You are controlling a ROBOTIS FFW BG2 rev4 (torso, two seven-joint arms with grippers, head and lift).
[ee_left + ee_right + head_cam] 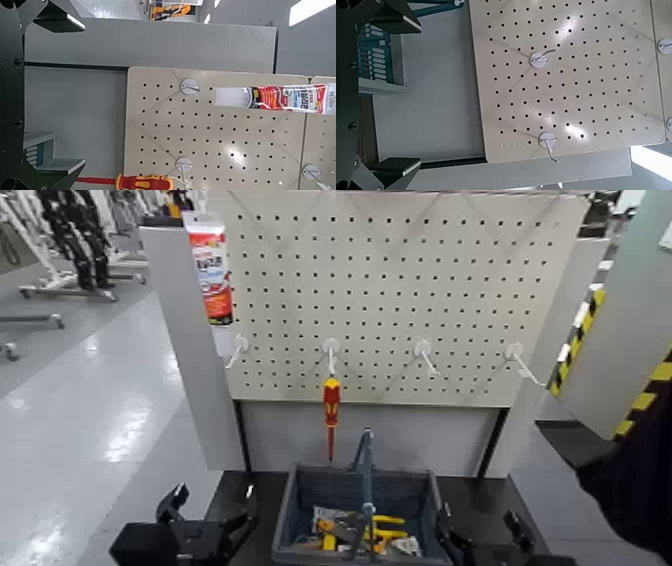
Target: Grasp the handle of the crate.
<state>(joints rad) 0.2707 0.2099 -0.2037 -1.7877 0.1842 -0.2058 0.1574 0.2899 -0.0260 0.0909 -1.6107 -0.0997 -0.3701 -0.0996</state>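
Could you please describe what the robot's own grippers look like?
Both the left gripper and the right gripper are black, with blocky, angular bodies. Each has two bent fingers ending in wedge-like tips with a pale, shiny edge. No cables or markings can be made out on them.

The tube (209, 272) carries printing on its label, but the lettering is too small to read.

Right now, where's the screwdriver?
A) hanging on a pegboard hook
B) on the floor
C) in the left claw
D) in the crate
A: the red-and-yellow screwdriver hangs blade down from a hook on the pegboard, above the crate.
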